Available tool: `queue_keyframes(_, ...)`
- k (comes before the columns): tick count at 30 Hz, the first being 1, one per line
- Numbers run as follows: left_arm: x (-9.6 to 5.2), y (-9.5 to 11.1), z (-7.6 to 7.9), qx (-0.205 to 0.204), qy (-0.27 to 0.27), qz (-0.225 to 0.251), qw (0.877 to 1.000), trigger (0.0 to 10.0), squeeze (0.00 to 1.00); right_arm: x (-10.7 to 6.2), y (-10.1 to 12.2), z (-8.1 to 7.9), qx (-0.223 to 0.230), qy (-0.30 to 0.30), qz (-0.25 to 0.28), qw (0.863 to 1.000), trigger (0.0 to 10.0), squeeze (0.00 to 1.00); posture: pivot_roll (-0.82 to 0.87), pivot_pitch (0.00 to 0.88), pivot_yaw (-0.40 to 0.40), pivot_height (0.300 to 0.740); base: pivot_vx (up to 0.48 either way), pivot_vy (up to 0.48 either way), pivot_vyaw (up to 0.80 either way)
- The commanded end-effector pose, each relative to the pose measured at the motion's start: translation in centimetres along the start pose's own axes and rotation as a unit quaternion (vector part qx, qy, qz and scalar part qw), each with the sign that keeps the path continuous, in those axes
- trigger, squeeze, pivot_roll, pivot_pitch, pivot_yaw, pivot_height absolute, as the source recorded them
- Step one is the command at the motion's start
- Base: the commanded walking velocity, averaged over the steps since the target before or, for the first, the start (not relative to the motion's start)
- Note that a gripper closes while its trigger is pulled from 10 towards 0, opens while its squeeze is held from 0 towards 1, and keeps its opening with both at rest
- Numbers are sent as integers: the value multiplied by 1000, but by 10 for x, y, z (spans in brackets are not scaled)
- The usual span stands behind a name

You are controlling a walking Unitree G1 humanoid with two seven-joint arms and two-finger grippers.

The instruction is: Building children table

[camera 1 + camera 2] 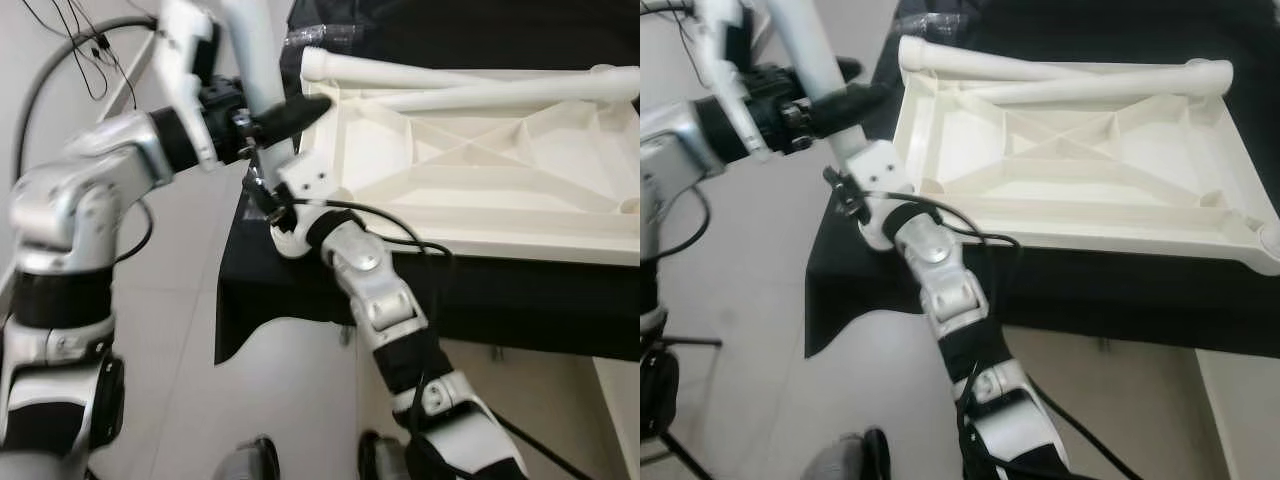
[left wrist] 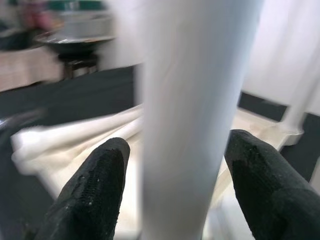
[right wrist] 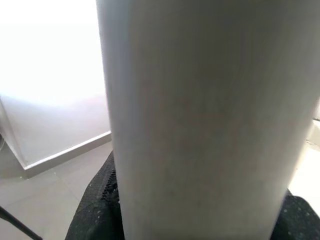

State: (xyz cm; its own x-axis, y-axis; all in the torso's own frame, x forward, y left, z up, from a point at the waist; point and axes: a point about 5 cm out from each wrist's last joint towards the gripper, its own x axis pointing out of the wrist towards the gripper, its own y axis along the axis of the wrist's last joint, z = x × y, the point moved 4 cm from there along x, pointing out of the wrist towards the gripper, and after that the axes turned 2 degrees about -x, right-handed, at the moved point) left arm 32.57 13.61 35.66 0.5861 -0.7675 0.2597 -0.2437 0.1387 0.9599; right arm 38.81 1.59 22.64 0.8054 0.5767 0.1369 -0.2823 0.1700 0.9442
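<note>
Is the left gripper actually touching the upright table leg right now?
Apart. The left wrist view shows the table leg standing between the left gripper fingers, with a clear gap on each side.

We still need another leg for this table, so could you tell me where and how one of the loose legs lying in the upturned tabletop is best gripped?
I would grip the upper loose leg mid-shaft, coming from above with the fingers across its width. It lies flat across the far rim of the upturned tabletop, a round tube with its top exposed. Both the left gripper and right gripper are busy on the upright leg.
</note>
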Motion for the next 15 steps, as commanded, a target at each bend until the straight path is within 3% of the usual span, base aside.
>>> queue_keyframes(1,-25,-5,-4,-7,28,-10,1000,10000,0,1,-58,-2,32,-10,-116,993,0,0,57,264,21,740,0,0,0)
queue_keyframes(2,-25,-5,-4,-7,28,-10,1000,10000,0,1,-58,-2,32,-10,-116,993,0,0,57,264,21,740,0,0,0)
queue_keyframes(4,-43,-14,-10,-12,65,-15,998,10000,0,4,-53,6,33,-28,-113,993,0,0,63,264,11,740,0,0,0)
queue_keyframes(5,-43,-14,-10,-12,65,-15,998,10000,0,4,-53,6,33,-28,-113,993,0,0,63,264,11,740,0,0,0)
queue_keyframes(6,-57,-27,-9,-18,89,-29,995,10000,0,5,-49,6,41,-31,-105,993,0,0,68,265,6,740,0,0,0)
queue_keyframes(7,-61,-30,-8,-19,95,-34,995,10000,0,2,-47,4,40,-38,-106,993,0,0,68,265,6,740,0,0,0)
queue_keyframes(13,-65,-33,-6,-13,106,-47,993,10000,0,-4,-43,3,44,-49,-108,992,0,0,70,258,3,740,0,0,0)
queue_keyframes(15,-67,-35,-6,7,110,-63,992,10000,0,-4,-43,3,57,-51,-102,992,0,0,68,256,5,740,0,0,0)
